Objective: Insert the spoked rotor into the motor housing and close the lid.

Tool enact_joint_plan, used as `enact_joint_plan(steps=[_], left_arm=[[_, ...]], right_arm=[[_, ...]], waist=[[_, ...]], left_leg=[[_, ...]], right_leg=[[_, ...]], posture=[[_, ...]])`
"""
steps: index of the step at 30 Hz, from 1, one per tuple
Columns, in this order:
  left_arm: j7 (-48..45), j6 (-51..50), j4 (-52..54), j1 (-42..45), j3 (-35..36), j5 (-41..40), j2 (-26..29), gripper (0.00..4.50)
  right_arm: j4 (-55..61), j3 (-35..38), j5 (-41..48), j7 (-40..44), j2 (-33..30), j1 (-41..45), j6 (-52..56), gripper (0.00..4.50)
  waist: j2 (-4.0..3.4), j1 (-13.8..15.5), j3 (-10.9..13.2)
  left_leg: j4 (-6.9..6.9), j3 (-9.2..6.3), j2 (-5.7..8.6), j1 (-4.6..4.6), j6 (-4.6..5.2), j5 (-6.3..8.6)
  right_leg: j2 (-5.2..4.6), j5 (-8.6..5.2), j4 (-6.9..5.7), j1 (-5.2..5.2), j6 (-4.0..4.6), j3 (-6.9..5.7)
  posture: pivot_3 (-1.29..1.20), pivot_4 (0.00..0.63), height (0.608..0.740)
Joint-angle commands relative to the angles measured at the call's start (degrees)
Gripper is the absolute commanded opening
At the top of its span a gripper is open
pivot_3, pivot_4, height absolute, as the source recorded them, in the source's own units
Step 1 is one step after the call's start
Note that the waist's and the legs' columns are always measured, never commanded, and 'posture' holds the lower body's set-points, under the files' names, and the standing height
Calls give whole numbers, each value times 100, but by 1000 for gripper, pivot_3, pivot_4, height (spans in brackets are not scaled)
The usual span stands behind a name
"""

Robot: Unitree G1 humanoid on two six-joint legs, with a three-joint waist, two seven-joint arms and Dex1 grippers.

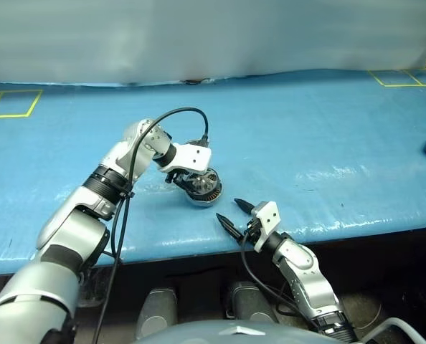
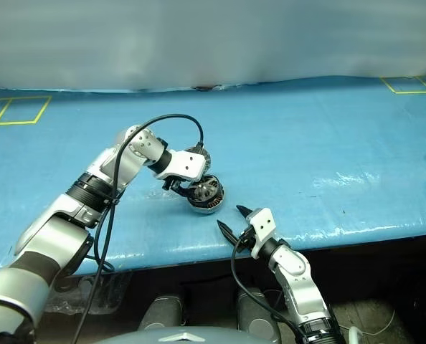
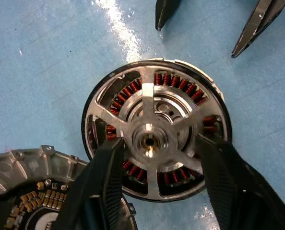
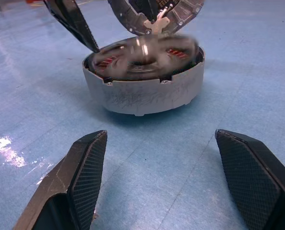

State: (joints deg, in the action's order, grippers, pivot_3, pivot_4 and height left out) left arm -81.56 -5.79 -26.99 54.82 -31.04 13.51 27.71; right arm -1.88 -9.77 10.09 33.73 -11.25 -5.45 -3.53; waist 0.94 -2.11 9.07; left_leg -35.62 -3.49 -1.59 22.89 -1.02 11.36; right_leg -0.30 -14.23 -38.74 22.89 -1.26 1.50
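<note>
Rotor (image 3: pixel 152 143) tilted at housing's mouth just below left tool (image 3: pixel 157 191), fingers apart to free it; lid (image 3: pixel 41 191) open alongside; right tool (image 1: pixel 232 213) apart, waiting.

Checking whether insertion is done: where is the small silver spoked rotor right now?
The silver spoked rotor is tilted at the mouth of the round copper-wound motor housing on the blue table, directly under the open left gripper, with the ribbed lid open beside it.
</note>
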Motion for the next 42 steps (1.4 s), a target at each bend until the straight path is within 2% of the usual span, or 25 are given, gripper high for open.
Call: enact_joint_plan(steps=[1, 2, 13, 22, 30, 33, 42], left_arm=[[-47, -33, 198, 85, 85, -14, 46, 4173], [-65, -70, 224, 93, 128, -69, 38, 4474], [-162, -490, 805, 245, 533, -528, 68, 4474], [8, -1002, 1865, -125, 935, -977, 403, 4474], [648, -1870, 2808, -706, 1685, -1595, 536, 4474], [870, -2245, 3309, -1065, 1906, -1879, 585, 3858], [2139, -2944, 4438, -2440, 2272, -2242, 480, 872]], right_arm=[[93, -19, 6, 11, -4, 19, 6, 3799], [93, -20, 6, 9, -3, 19, 8, 3799], [104, -19, 17, 22, -9, 6, 37, 3799], [88, -30, 26, 39, 6, 37, 46, 3799], [73, -60, 29, 78, 9, 83, 68, 3799], [89, -67, 35, 101, -1, 78, 88, 3799], [122, -68, 41, 155, -42, 85, 160, 3799]], waist=[[0, 1, 0], [0, 0, 0], [0, -2, 0], [-1, -1, 0], [-2, -8, 1], [-4, -6, 2], [-4, 3, 2]], left_leg=[[-1, 0, 0, 0, 0, 0], [-1, 0, 0, 0, 0, 0], [-1, 0, 0, 0, 0, 0], [-1, 0, -1, -1, 0, 0], [-2, 0, -2, -3, 0, 0], [-1, 0, -3, -4, 0, 0], [-2, 2, -3, -17, 0, 0]], right_leg=[[0, 0, 0, 0, 0, 0], [0, 0, 0, 0, 0, 0], [-1, 0, 0, 0, 0, 0], [0, 0, -1, -1, 0, 1], [-1, 0, -2, -1, 0, 1], [0, 0, -3, -1, 0, 2], [-3, 0, -3, -10, 0, 5]], posture=[[0, 150, 740], [0, 150, 740], [0, 150, 740], [0, 150, 740], [0, 150, 740], [0, 150, 740], [0, 150, 740]])
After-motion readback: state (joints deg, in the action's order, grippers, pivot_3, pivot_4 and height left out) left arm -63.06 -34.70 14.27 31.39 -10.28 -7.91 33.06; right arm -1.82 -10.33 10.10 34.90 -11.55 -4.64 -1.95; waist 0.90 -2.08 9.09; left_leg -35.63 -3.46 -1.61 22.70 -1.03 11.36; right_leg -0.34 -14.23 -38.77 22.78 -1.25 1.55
